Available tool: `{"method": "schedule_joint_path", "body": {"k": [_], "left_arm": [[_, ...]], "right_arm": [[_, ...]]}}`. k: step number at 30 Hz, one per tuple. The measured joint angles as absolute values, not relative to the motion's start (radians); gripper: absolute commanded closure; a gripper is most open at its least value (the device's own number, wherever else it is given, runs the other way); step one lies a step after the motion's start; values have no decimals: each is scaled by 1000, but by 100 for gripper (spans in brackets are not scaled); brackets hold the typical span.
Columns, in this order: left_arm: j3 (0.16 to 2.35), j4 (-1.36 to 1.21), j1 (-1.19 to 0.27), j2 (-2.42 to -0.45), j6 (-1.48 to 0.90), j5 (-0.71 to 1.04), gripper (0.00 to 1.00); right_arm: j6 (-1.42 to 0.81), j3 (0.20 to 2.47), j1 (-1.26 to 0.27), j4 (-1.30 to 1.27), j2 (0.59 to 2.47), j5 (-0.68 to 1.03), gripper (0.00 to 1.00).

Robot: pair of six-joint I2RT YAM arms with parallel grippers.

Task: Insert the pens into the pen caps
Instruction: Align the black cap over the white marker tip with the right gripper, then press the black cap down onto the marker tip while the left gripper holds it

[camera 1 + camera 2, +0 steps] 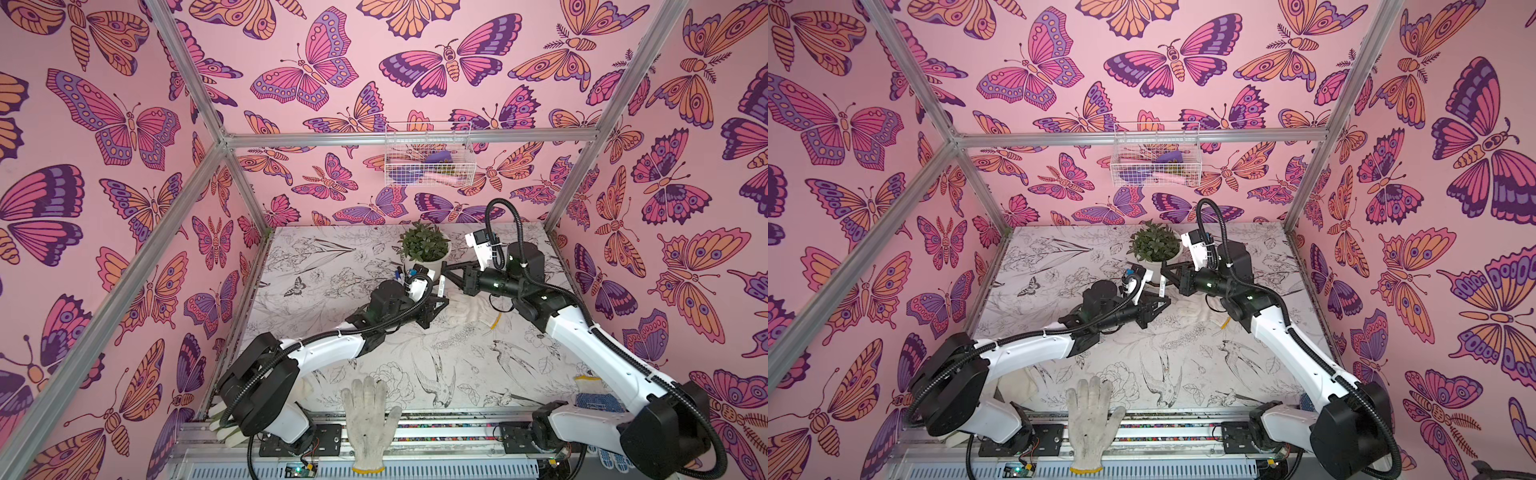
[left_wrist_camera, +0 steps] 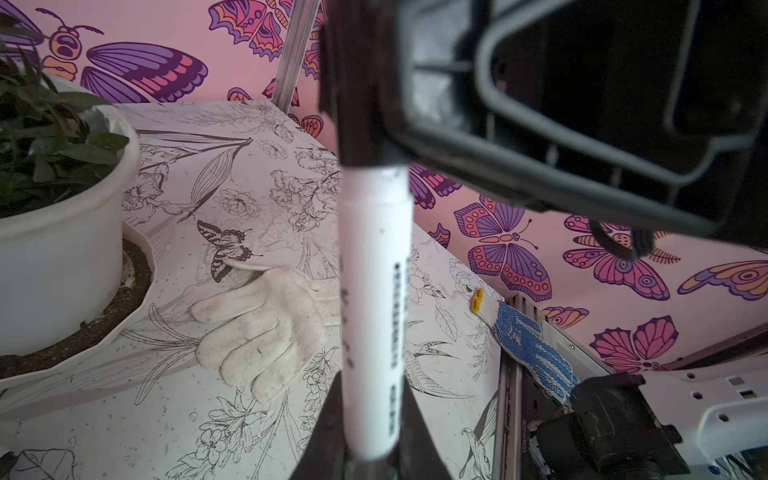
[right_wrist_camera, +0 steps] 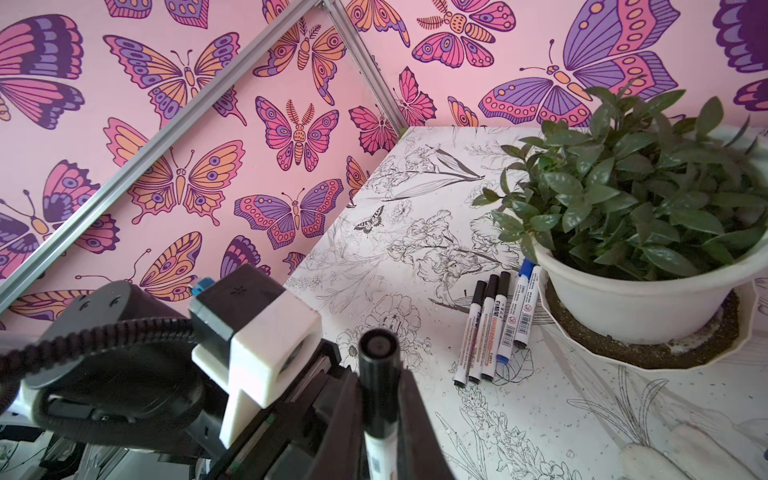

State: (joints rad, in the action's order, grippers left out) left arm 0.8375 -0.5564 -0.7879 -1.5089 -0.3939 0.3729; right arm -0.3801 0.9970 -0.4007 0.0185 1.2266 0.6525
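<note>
- Closest to the lens, a white glove [image 1: 368,419] is lying over the front edge of the table [image 1: 457,365], well apart from the action
- Further in, both arms are meeting in the air just in front of the plant pot [image 3: 648,307], sharing one pen between them
- Left gripper [image 2: 370,415] is clamping narrow on the white barrel of the held pen [image 2: 376,266], with the printed lettering facing its wrist camera
- Right gripper [image 3: 379,399] is pinching tight around the black cap [image 3: 377,353], whose closed end is poking out past the fingers
- Cap and barrel are looking joined in the left wrist view (whether the cap is fully home, I cannot tell)
- My read: this is the push-together step, and it is close to finished for this pen
- To do it well, the two grippers should be pressing straight along the pen's axis with no sideways bend
- The left grip should be firm enough that the barrel is not sliding back through the fingers
- Pressing should be ending once the cap's rim is sitting flush on the barrel
- Beside the pot, a row of capped pens [image 3: 494,332] is lying side by side on the table, black caps and one blue, so that is looking like the drop spot
- A second glove [image 2: 266,328] is lying on the table below the meeting point, so the pen is best set down clear of it
</note>
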Motion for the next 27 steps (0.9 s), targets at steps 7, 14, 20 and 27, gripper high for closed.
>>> {"method": "schedule_joint_path", "body": {"k": [7, 14, 20, 27], "left_arm": [[803, -556, -788, -1449, -402, 412, 100], [777, -576, -783, -1441, -433, 443, 100], [777, -585, -779, -1441, -441, 498, 100], [791, -664, -737, -1492, -520, 669, 100]], "right_arm": [[-502, 933, -371, -90, 1191, 758, 100], [-554, 925, -361, -113, 1211, 832, 100], [-554, 922, -355, -104, 1191, 861, 100], [-553, 927, -352, -84, 1176, 855, 100]]}}
